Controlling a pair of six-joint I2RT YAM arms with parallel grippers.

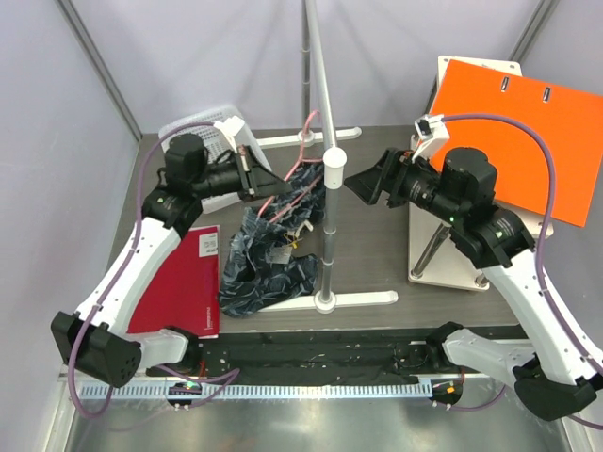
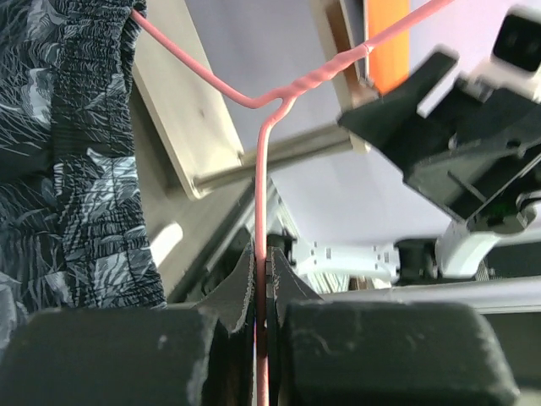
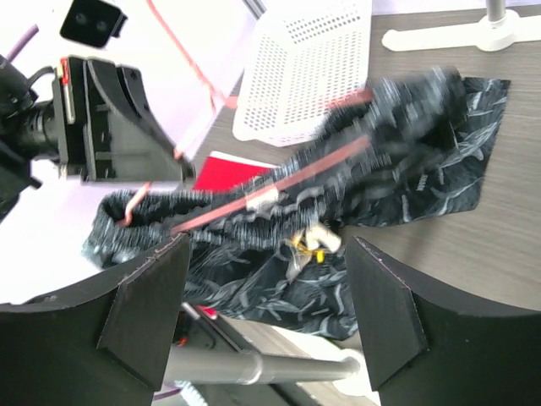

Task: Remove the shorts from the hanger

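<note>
The pink-red wire hanger [image 1: 287,160] is held above the table, beside the grey rail pole. My left gripper [image 1: 254,179] is shut on its wire; in the left wrist view the wire [image 2: 262,169] runs straight between the closed pads [image 2: 262,262]. The dark leaf-print shorts [image 1: 267,256] hang on the hanger and trail down onto the table; they also show in the left wrist view [image 2: 76,169] and the right wrist view [image 3: 397,161]. Small paper tags [image 3: 317,239] dangle from them. My right gripper [image 1: 363,181] is open and empty, facing the shorts from the right [image 3: 266,288].
The grey rail pole [image 1: 325,141] stands upright between the two grippers on white feet [image 1: 363,299]. A white basket [image 1: 203,127] is behind the left arm. A red book [image 1: 179,282] lies at the left. An orange board [image 1: 518,132] leans on a stand at the right.
</note>
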